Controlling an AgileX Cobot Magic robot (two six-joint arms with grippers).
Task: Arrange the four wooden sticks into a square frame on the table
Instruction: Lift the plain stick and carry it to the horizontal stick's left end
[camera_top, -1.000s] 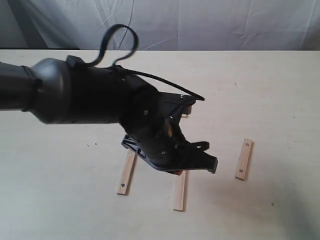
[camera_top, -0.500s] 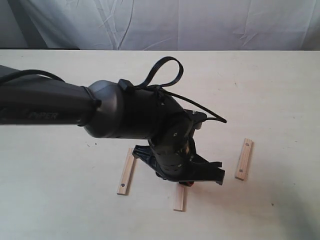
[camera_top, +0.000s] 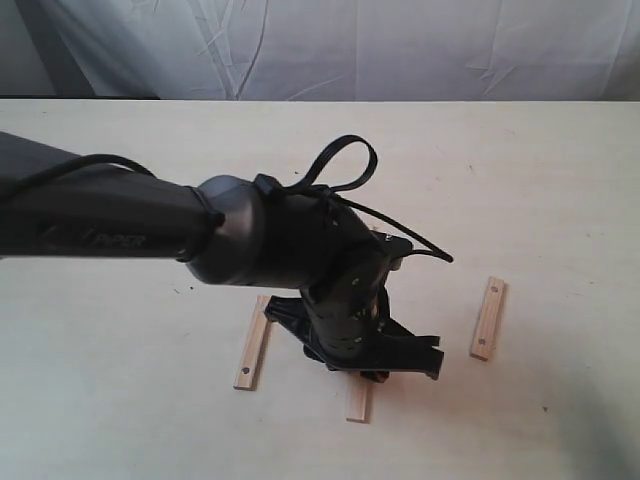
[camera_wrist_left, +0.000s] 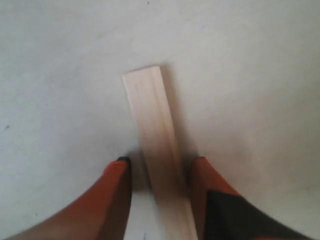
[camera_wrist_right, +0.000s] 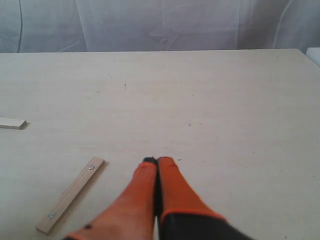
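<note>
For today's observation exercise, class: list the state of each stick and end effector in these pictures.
Middle stick: flat, not yet gripped.
Left stick: flat, free.
Right stick: flat, free.
Far stick: flat, mostly hidden.
Left end effector: open, straddling middle stick.
Right end effector: shut, empty.

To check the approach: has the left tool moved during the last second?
Yes. Against the unmoved right stick, the left tool sits lower in the exterior view, covering more of the middle stick.
</note>
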